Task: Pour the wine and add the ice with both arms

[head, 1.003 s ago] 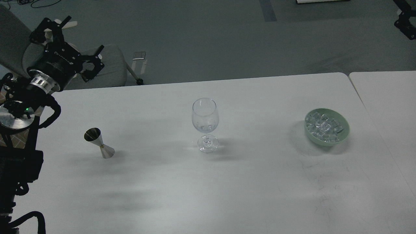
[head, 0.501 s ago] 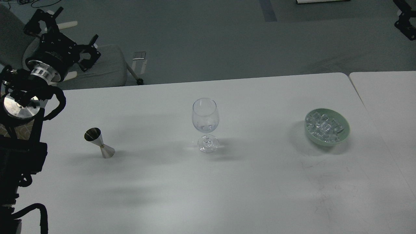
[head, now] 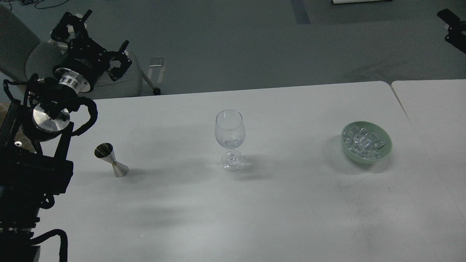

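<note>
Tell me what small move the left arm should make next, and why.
Probably lower the left gripper toward the steel jigger. The gripper is open, empty and raised beyond the table's far edge, while the jigger stands upright and untouched, left of the wine glass. The ice sits in its green bowl.

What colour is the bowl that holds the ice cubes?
The bowl is pale green, seen best in the head view, the only view.
</note>
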### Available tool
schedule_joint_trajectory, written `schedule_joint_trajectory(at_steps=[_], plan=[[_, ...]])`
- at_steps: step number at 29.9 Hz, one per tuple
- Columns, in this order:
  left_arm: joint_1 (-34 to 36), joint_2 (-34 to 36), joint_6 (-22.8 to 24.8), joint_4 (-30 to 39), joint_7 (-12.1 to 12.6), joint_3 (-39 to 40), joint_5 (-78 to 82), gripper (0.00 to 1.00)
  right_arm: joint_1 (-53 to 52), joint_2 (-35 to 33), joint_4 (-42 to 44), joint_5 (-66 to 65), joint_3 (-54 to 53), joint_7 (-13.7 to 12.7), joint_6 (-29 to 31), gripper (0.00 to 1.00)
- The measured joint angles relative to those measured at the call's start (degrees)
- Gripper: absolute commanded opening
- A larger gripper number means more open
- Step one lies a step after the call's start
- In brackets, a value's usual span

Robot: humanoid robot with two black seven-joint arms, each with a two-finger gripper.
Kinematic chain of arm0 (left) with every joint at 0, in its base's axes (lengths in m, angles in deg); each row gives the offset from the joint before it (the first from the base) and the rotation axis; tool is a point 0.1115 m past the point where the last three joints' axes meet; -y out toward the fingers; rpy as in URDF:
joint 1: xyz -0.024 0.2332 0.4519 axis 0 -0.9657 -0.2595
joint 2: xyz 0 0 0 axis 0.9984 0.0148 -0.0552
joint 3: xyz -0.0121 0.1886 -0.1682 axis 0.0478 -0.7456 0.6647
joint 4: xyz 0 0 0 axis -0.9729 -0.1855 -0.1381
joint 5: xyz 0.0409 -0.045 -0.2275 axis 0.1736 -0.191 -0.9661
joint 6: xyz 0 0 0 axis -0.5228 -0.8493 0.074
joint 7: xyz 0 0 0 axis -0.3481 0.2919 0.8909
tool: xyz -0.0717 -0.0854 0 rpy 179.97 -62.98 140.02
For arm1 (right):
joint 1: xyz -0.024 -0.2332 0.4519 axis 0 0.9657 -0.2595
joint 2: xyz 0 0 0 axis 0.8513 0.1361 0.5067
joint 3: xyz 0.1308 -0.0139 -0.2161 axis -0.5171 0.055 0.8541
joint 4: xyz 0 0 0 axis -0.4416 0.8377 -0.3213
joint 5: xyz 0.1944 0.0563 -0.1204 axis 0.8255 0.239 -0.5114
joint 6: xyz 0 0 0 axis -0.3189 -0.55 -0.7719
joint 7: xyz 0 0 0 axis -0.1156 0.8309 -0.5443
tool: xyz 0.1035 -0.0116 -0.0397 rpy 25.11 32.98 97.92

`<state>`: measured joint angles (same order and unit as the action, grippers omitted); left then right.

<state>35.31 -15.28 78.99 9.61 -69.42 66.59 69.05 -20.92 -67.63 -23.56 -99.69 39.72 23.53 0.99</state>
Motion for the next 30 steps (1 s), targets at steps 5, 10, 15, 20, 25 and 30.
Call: schedule_joint_trajectory(at_steps=[5,10,15,20,25,30], plan=[[0.0,-0.7,-0.3,1.1,0.1,-0.2,0.0,0.98,0.4,-4.9,-3.7,-5.3,0.1,0.0,-0.4,1.00],[-0.3,-1.0,-0.1,1.1,-0.1,-0.3,0.0,0.98,1.5,-10.9,-11.8,-15.4,0.5,0.3,-5.4,1.00],[-0.4,-4.3,-0.1,1.1,-0.3,-0.3,0.2,0.98,4.1,-15.6,-21.1,-26.5,0.8,1.2,-15.0,1.00],[-0.4,-6.9,-0.1,0.7,-0.6,-0.2,2.4,0.98,7.4,-17.2,-26.4,-39.4,1.1,1.4,-25.4,1.00],[-0.4,-7.7,0.4,0.6,-0.6,-0.2,3.2,0.98,11.7,-16.1,-27.3,-51.6,1.2,1.4,-35.8,1.00],[-0.1,-8.0,0.5,0.6,-0.7,-0.2,3.2,0.98,18.4,-13.4,-26.8,-60.2,1.1,1.4,-46.5,1.00]])
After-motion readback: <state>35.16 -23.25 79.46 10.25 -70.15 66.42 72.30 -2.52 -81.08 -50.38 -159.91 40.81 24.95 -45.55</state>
